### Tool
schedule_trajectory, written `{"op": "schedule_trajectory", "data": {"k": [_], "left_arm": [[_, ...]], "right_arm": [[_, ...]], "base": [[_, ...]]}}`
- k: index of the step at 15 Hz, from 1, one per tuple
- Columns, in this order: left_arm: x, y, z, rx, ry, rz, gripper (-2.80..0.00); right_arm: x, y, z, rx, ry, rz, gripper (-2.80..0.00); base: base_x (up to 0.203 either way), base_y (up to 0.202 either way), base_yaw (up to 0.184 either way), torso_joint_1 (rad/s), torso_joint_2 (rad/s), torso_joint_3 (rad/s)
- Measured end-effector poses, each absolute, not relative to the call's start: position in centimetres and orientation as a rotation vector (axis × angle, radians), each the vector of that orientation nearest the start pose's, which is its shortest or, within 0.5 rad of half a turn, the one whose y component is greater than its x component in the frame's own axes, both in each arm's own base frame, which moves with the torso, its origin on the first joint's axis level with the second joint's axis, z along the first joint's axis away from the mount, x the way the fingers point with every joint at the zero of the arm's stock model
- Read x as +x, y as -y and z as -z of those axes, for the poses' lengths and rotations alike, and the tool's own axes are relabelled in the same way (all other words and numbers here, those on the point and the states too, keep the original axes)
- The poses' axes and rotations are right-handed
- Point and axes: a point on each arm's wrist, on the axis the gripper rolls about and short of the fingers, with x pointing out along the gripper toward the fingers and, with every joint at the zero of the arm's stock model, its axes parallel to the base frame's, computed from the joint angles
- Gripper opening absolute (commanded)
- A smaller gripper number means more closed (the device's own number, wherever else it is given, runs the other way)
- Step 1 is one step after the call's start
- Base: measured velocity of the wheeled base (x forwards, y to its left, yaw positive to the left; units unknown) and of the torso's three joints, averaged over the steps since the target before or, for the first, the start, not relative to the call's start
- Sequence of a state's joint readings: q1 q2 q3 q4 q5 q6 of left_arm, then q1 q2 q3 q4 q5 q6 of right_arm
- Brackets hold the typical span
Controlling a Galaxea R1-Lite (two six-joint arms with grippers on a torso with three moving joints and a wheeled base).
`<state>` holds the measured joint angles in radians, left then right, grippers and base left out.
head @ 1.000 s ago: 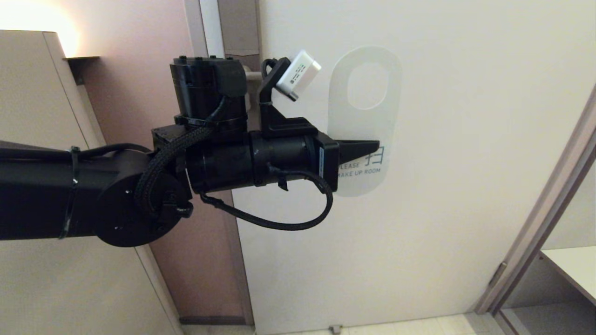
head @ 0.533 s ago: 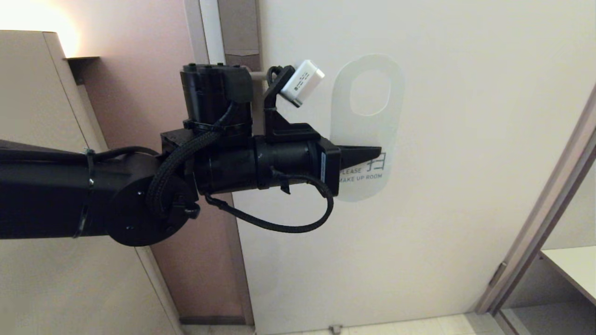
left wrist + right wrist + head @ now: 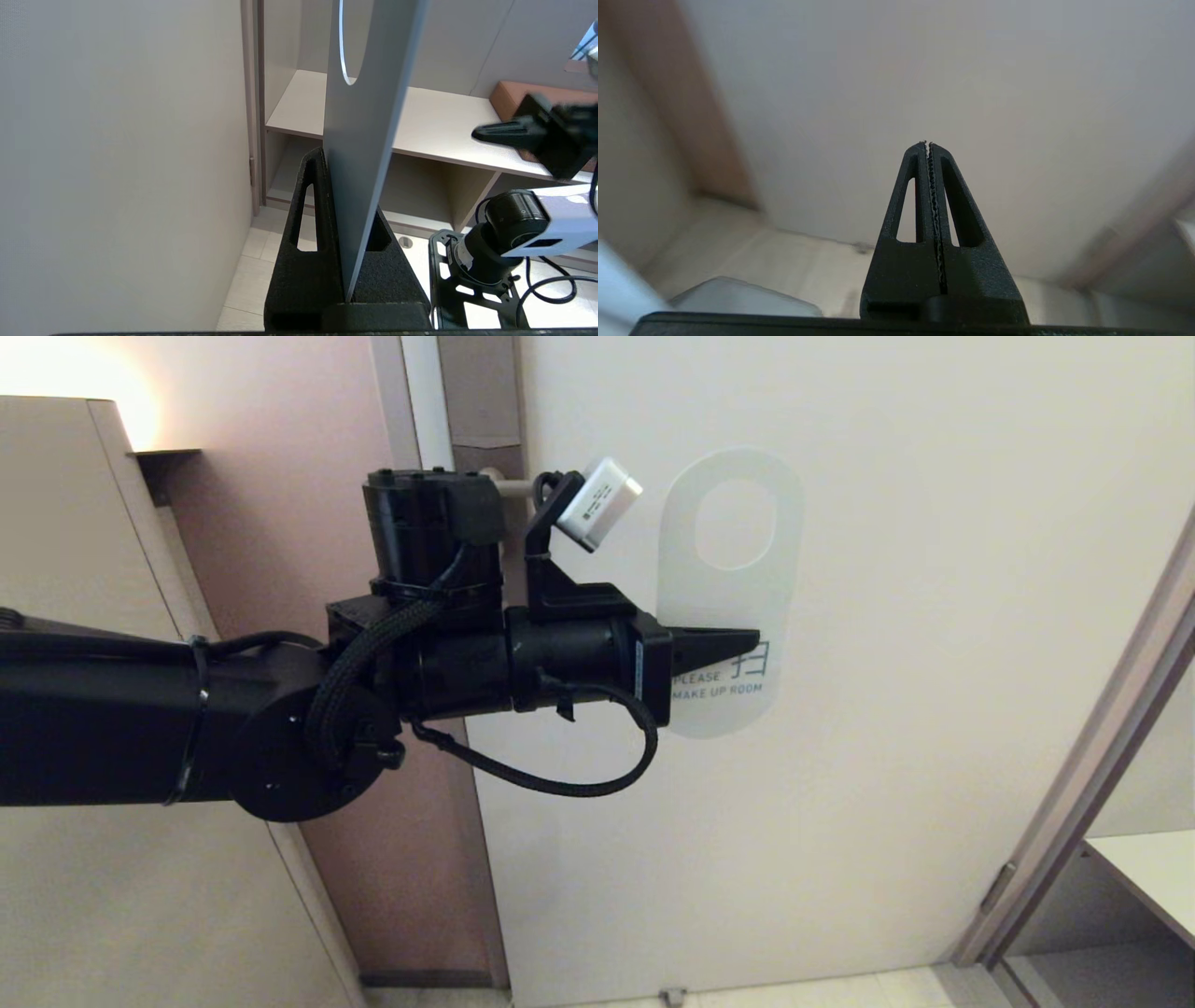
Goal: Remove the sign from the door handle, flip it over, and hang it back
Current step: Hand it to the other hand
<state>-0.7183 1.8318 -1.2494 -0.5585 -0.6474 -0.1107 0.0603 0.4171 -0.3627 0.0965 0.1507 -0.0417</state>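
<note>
The sign (image 3: pixel 728 588), white face with blue text toward me, hangs free of the door handle in front of the door. My left gripper (image 3: pixel 754 639) is shut on its lower half from the left. In the left wrist view the sign (image 3: pixel 369 116) is edge-on between the fingers (image 3: pixel 310 196). Only a short stub of the door handle (image 3: pixel 511 483) shows. The rest is hidden behind my left wrist, left of the sign. My right gripper (image 3: pixel 927 143) is shut and empty. It also shows in the left wrist view (image 3: pixel 476 134), apart from the sign.
The pale door (image 3: pixel 887 756) fills the middle. A cabinet (image 3: pixel 56 569) stands at the left, and a door frame (image 3: pixel 1074 803) and a shelf (image 3: pixel 1148 868) at the right. A brown box (image 3: pixel 509 93) lies on the shelf (image 3: pixel 444 126).
My left gripper has lowered the sign a little and then shifted it slightly left toward the handle. The grip on the sign is unchanged.
</note>
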Motion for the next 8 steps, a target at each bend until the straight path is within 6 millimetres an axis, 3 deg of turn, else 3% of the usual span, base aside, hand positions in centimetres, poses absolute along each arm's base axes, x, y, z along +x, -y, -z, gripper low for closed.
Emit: {"op": "schedule_trajectory", "data": {"k": [8], "left_arm": [[26.5,25.5,-25.4,-0.123,-0.134,1.494,-2.80]], "right_arm": [[6.8,-1.8,-22.9,0.038,-0.256,-0.702,-2.80]], "base": [[0.000,0.000,0.000,0.000,0.00,0.000]]}}
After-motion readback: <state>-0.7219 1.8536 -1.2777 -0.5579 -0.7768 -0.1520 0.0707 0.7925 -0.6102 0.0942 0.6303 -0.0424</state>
